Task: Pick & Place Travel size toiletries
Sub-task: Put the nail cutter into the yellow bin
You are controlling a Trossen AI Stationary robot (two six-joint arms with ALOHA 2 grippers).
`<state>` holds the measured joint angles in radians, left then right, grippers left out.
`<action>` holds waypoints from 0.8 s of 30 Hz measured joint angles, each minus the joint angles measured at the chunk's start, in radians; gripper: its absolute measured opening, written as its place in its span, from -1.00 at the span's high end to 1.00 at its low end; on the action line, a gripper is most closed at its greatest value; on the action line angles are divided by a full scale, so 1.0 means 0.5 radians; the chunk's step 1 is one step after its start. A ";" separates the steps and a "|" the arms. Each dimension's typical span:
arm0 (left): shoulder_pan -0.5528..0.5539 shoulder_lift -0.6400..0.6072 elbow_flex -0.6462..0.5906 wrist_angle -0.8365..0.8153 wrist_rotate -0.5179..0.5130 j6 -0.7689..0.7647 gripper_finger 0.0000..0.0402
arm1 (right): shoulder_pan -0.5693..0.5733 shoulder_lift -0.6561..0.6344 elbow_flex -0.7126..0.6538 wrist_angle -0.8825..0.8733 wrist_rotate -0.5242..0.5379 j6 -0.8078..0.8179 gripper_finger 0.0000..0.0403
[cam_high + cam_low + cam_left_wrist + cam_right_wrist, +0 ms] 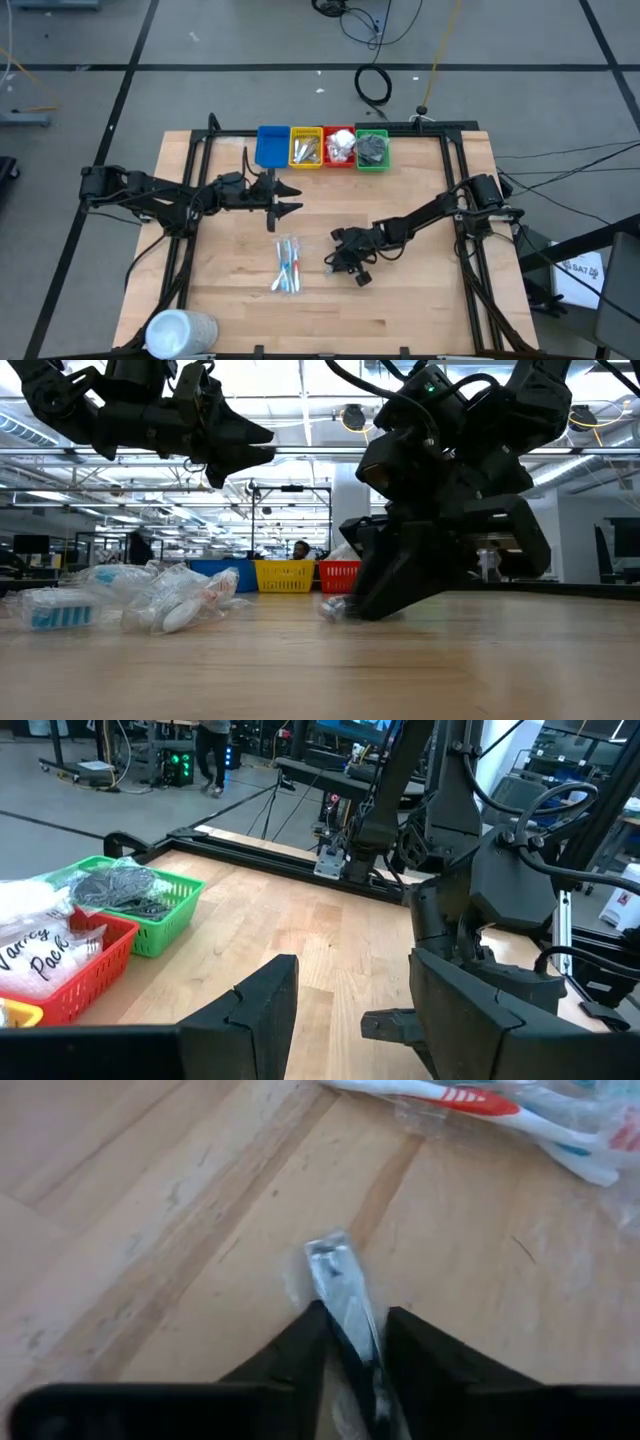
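Several clear-wrapped blue and red sticks [288, 265] lie flat in a loose pile mid-table, also seen in the low view [150, 598] and the right wrist view [480, 1102]. To their right, my right gripper [335, 262] [355, 1335] is down at the tabletop, shut on a short, flat silver tool in clear wrap. My left gripper [295, 198] [355, 1020] hangs open above the table, just in front of the blue bin [272, 146], and holds nothing. My right gripper pinches the silver tool between its two fingers [300, 1350], at the tool's end nearer the wrist [352, 1325]. The fingers slant down from the table's right and lie along the tool. The tool's free end [328, 1250] sticks out ahead of them, at the wood.
Four bins stand in a row at the far edge: blue, yellow [306, 148], red [340, 147] with white packets, green [372, 149] with clear bags of dark, stringy material. A large white cylinder [180, 333] lies at the near left corner. Black frame rails [462, 190] run along both sides.
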<state>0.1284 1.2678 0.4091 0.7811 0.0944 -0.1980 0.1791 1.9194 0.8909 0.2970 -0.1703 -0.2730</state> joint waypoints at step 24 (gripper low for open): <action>-0.162 0.378 0.250 0.026 -0.371 -0.363 0.05 | -0.002 -0.489 -0.173 0.192 1.845 -0.439 0.81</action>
<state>0.0476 1.4567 0.5343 0.7942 -0.0913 -0.3793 0.1780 1.6751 0.8043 0.3930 0.7522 -0.4925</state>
